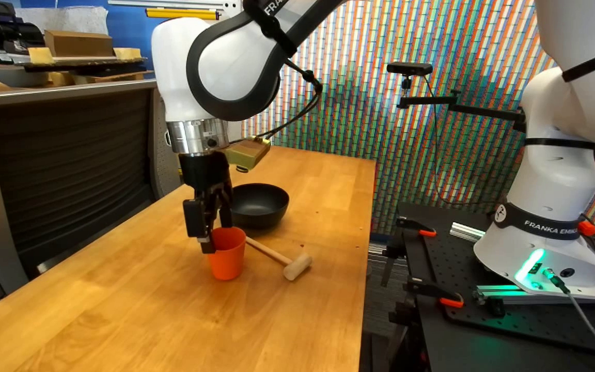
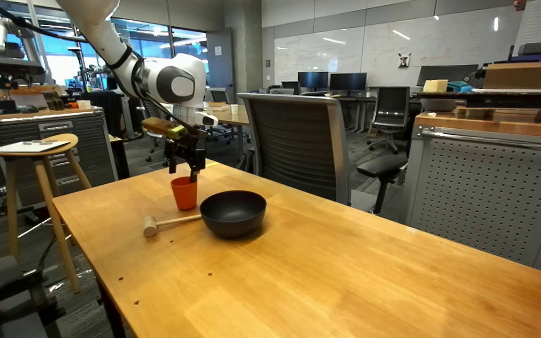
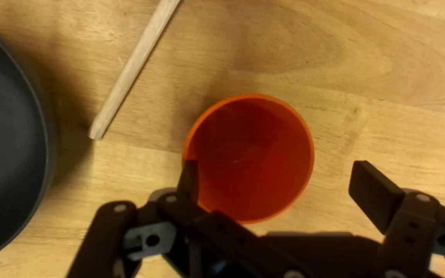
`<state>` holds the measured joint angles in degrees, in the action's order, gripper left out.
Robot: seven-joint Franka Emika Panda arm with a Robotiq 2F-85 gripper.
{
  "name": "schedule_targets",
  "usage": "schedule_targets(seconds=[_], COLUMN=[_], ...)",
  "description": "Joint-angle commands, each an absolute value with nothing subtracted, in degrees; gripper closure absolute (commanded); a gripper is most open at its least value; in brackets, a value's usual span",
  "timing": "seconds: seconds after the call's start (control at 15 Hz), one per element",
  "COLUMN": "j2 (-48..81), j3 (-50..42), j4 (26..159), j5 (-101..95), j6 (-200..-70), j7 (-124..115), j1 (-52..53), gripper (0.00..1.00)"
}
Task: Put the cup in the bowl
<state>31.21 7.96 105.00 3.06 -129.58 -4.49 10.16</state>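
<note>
hanging spread, pincer (image 3: 276, 166) by upright cup (image 1: 227, 260); bowl (image 2: 233, 224) nearby

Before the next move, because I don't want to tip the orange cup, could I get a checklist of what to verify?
1. Gripper open: ok.
2. Orange plastic cup upright on the wooden tabletop: ok.
3. Cup centred between the fingers: not ok; in the wrist view one overlaps its rim.
4. Overlapping finger free of the rim: cannot tell.
5. Black bowl upright: ok.
6. Wooden mallet handle apart from cup: ok.
</note>
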Motion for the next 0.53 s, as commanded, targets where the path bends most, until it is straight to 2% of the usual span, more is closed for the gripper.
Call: schedule_targets(seconds=[0.0,0.47], j2=[29.87,28.79], j3=[6.26,5.19], j4=[105.42,105.89], j5=[0.59,-0.95], j6=[-129.95,-129.70], j7=[-7.10,-8.45], j1=[11.61,11.16], gripper=[0.00,0.00])
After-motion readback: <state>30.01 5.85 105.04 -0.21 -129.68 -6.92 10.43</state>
